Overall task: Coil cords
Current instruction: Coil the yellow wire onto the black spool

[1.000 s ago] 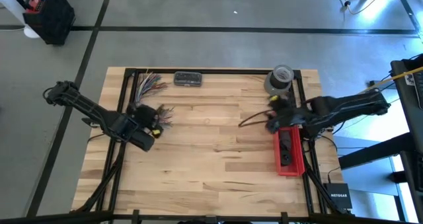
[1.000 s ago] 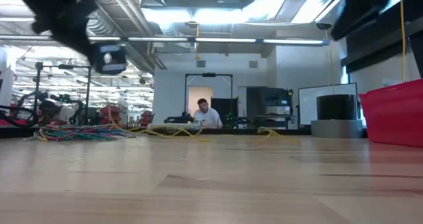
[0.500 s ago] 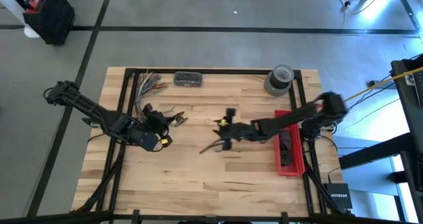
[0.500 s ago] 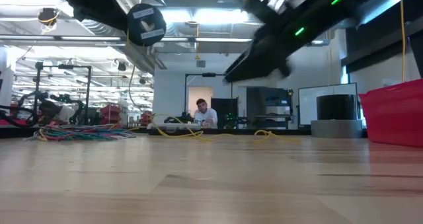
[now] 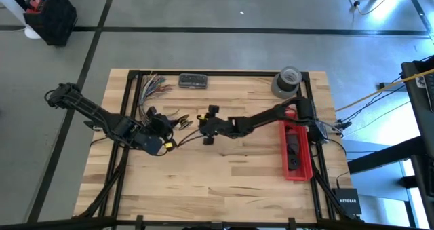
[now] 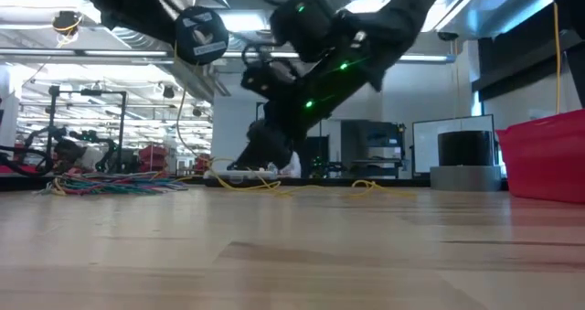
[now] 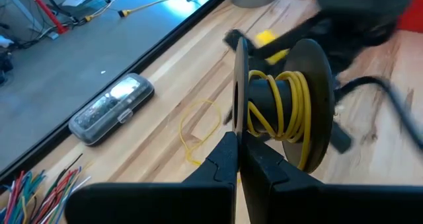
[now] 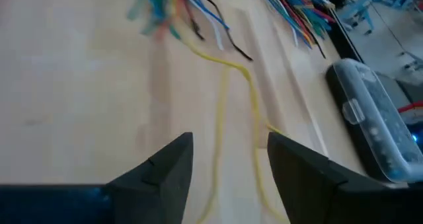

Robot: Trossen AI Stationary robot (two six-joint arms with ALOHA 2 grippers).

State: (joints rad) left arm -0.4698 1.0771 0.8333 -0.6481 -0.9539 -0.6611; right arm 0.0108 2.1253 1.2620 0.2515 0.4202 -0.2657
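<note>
High view: the left gripper (image 5: 165,126) hangs over the table's left part, the right gripper (image 5: 209,125) reaching in beside it. Left wrist view: clamped fingers (image 7: 228,158) pinch a black spool (image 7: 281,105) wound with thin yellow cord (image 7: 274,100). Right wrist view: half-open fingers (image 8: 162,164) straddle a loose yellow cord (image 8: 221,112) lying on the wood.

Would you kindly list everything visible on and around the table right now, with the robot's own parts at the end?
Cord: one, yellow, looped on the wood ahead of the right gripper, partly wound on the spool.
Spool: one, black, held up by the left gripper.
Wire bundle: one, multicoloured, far left corner of the table.
Clear case: one, grey, far edge.
Tape roll: one, grey, far right corner.
Bin: one, red, right edge.
Table: one, pale wood.
Person: one, in the room behind, mostly hidden.
Left gripper: shut on the spool's flange.
Right gripper: open, over the cord at mid-table.
</note>
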